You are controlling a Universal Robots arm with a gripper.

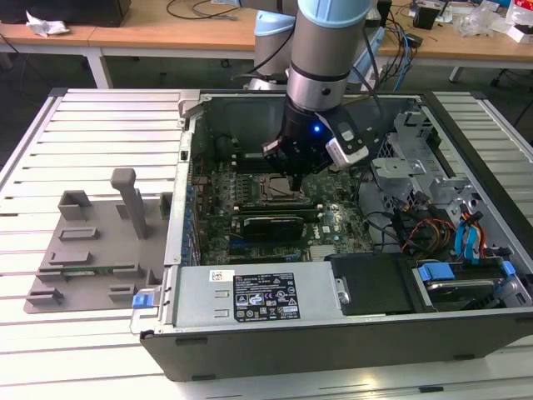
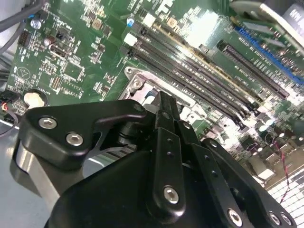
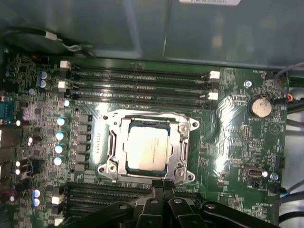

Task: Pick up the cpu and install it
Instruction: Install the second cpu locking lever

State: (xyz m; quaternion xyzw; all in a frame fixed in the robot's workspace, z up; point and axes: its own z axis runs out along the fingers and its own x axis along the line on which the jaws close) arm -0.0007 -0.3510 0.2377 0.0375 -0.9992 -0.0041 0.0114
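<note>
The cpu (image 3: 146,149), a pale silver square chip, lies flat inside the metal-framed socket (image 3: 108,147) on the green motherboard (image 3: 237,142) in the first wrist view. My gripper (image 3: 164,184) hangs just beside the socket's edge with its black fingers pressed together and nothing between them. In the second wrist view the gripper (image 2: 164,100) points down at the socket frame (image 2: 137,80). In the exterior view the gripper (image 1: 291,177) is low inside the open computer case, right over the socket (image 1: 271,192).
A grey fixture plate (image 1: 92,250) with posts lies at the exterior view's left of the case. The power supply (image 1: 250,296) lines the case's near side. Drive bays and cables (image 1: 433,225) crowd the exterior view's right. Memory slots (image 3: 142,80) run beside the socket.
</note>
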